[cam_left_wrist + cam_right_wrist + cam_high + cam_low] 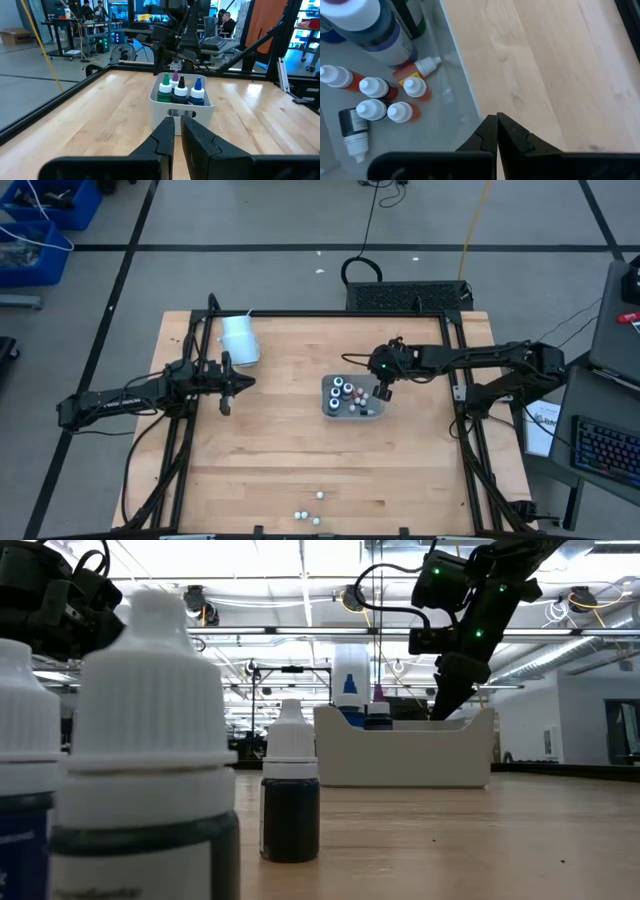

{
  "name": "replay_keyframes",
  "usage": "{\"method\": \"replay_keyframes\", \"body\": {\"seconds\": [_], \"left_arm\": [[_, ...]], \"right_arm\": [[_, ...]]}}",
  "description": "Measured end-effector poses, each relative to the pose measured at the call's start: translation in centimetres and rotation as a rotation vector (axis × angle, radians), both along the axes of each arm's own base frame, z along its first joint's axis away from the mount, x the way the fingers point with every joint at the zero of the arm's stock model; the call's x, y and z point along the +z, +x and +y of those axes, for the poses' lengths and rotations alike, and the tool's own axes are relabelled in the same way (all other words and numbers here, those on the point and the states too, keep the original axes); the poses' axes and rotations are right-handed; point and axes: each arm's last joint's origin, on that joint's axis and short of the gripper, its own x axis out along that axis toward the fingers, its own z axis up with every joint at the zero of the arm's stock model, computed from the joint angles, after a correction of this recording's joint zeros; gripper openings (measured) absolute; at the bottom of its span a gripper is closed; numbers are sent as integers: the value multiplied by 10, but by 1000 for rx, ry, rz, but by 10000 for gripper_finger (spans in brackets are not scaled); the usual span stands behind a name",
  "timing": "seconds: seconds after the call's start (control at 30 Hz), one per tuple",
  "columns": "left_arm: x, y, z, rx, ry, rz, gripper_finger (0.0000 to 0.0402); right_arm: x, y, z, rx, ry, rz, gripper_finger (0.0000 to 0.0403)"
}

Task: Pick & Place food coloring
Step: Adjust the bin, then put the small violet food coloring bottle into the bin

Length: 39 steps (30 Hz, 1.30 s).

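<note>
A light grey tray (326,408) at mid-table holds the food coloring: tall bottles (181,90) with colored tips standing upright, and small white-capped, red-tinted ones (380,97) on its floor, one dark bottle (352,131) lying flat. My right gripper (496,120) is shut and slants down over the tray's right wall (380,392), holding nothing. My left gripper (177,131) waits level at the table's left (226,395), pointing at the tray, its fingers nearly together with nothing between them.
A pale cup (240,338) lies at the far left of the table. Loose white-capped bottles (318,496) stand near the front edge and fill the low view (150,760), with one dark bottle (290,795) standing beside them. Bare wood lies to the right of the tray.
</note>
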Motion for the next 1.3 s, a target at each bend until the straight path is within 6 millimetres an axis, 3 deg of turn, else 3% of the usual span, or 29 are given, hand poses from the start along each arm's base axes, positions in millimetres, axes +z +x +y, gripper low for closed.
{"method": "replay_keyframes", "body": {"seconds": [0.27, 0.4, 0.63, 0.83, 1.03, 1.13, 1.3], "left_arm": [[0, 0, 0, 0, -1, 0, 37], [0, 0, 0, -1, -1, 0, 37], [0, 0, 0, 0, -1, 0, 37], [-1, 0, 0, 0, -7, 6, 37], [-1, 0, 0, 0, -7, 6, 37], [-1, 0, 0, 0, -7, 6, 37], [-1, 0, 0, -1, -7, 6, 37]], "right_arm": [[9, -4, 0, -7, -57, -26, 0], [32, -15, 4, 24, -77, -129, 0], [80, -44, 26, 294, -20, -387, 0], [104, -67, 44, 428, 52, -564, 0], [101, -91, 55, 485, 92, -838, 0], [87, -103, 56, 461, 120, -934, 0], [60, -120, 57, 447, 139, -944, 0]]}}
